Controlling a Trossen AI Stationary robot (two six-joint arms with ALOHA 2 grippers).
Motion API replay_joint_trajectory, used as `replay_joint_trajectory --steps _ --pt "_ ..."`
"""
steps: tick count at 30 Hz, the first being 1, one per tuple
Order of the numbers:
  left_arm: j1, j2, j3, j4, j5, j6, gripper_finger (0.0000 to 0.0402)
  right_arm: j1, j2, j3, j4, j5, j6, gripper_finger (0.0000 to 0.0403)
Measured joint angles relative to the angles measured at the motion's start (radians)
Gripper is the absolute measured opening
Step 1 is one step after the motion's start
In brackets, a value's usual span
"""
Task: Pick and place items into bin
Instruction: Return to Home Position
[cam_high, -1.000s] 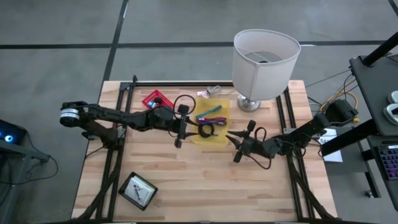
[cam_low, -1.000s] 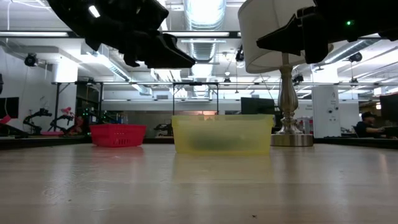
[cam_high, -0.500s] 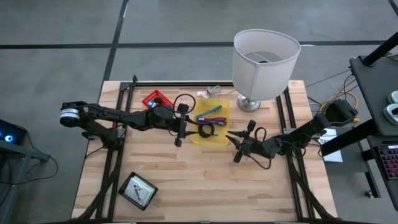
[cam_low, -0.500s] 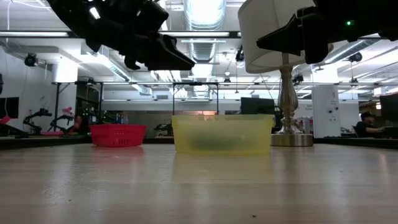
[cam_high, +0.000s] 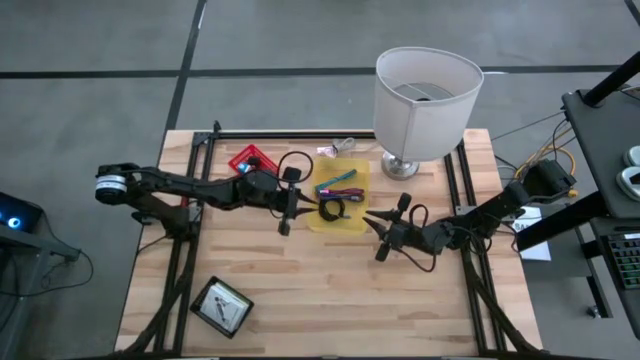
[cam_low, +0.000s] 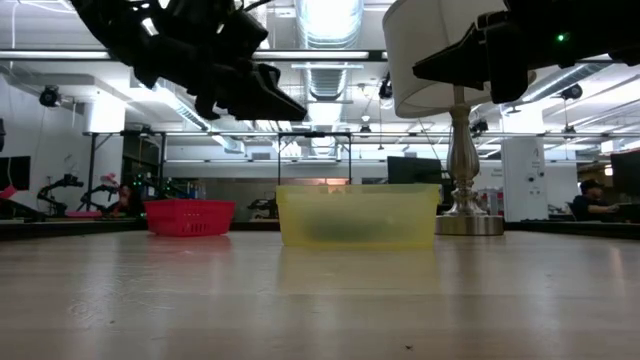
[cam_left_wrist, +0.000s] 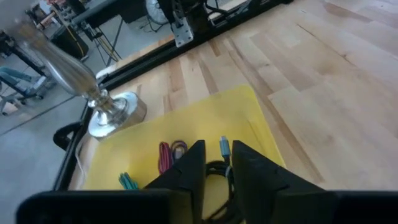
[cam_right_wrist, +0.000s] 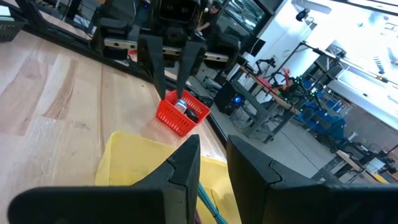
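Observation:
A yellow bin stands mid-table. In it lie a coiled black cable, a teal cable and a purple cable. My left gripper hovers open just left of the bin, fingers pointing at the black cable without touching it. My right gripper hovers open at the bin's right side. A small pale item lies on the table behind the bin. Grey and dark cubes do not show.
A red basket sits left of the bin, holding small things. The white-shaded lamp stands at the far right. A small black tray holding things lies near the front left corner. Bare wood fills the near half.
My left gripper has barely moved. The black cable has stayed where it lay in the bin.

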Motion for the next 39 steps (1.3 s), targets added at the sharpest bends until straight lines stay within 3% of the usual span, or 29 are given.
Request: replay_joint_trajectory --steps 12,16,28,39 --pt "0.001 -0.105 -0.086 0.0 -0.003 -0.049 0.0003 0.0 0.0 0.0 -0.001 0.0 -0.007 0.0068" --pt "0.025 -0.189 -0.144 0.006 -0.008 -0.049 0.0001 0.0 0.0 0.0 -0.007 0.0 -0.007 0.0068" --pt "0.051 -0.32 -0.368 0.271 0.023 -0.118 0.0001 0.0 0.0 -0.002 -0.021 0.0 -0.01 0.0068" --pt "0.059 -0.374 -0.431 0.306 0.009 -0.126 0.0001 0.0 0.0 -0.002 -0.022 0.0 -0.01 0.0068"
